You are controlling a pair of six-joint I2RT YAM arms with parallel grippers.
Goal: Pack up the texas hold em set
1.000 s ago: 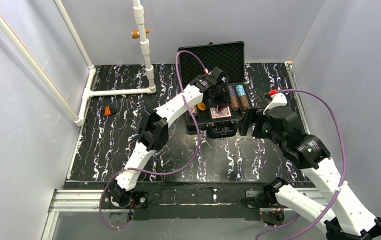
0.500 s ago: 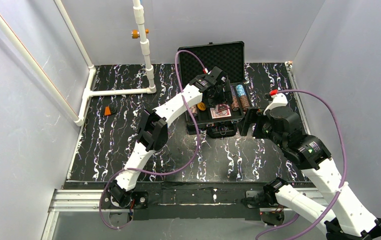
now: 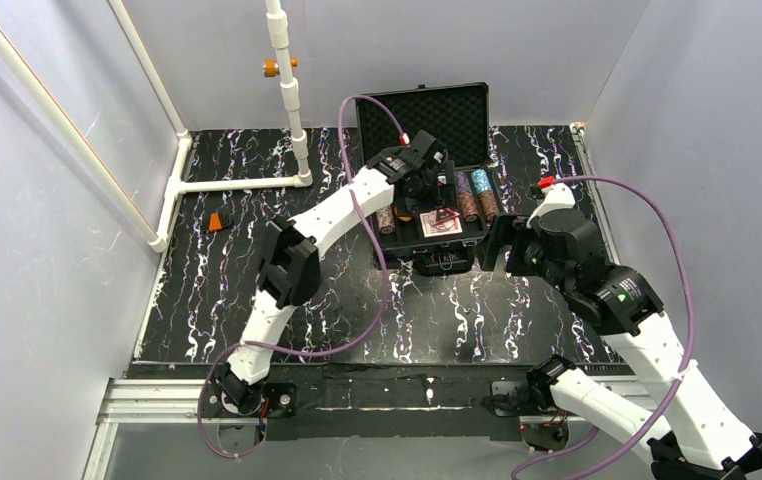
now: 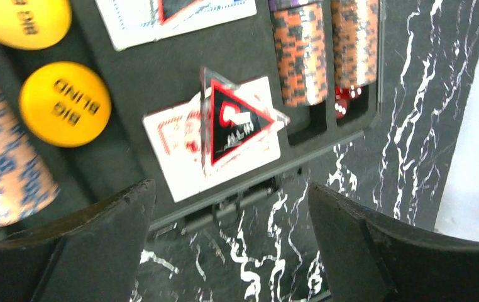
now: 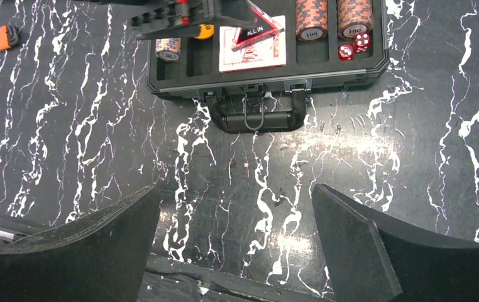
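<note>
The black case (image 3: 392, 215) lies open at the back, its foam-lined lid (image 3: 422, 115) standing up. In the left wrist view a red-black triangle (image 4: 231, 123) lies on a card deck (image 4: 174, 170), free of the fingers. Beside it are a second deck (image 4: 180, 16), two orange discs (image 4: 65, 104), brown chip stacks (image 4: 300, 50), a brown/blue stack (image 4: 4, 170) and red dice (image 4: 344, 100). My left gripper (image 4: 229, 189) is open and empty above the case's front edge. My right gripper (image 5: 234, 189) is open and empty over the table, in front of the case handle (image 5: 256, 116).
A small orange block with a black part (image 3: 220, 221) lies on the table at far left. A white pipe frame (image 3: 292, 100) stands at the back left. Grey walls close in both sides. The left arm reaches over the case's left half.
My left gripper has drawn back and up from the deck, and its arm has swung a little left. The triangle stays on the deck. The right arm has hardly moved.
</note>
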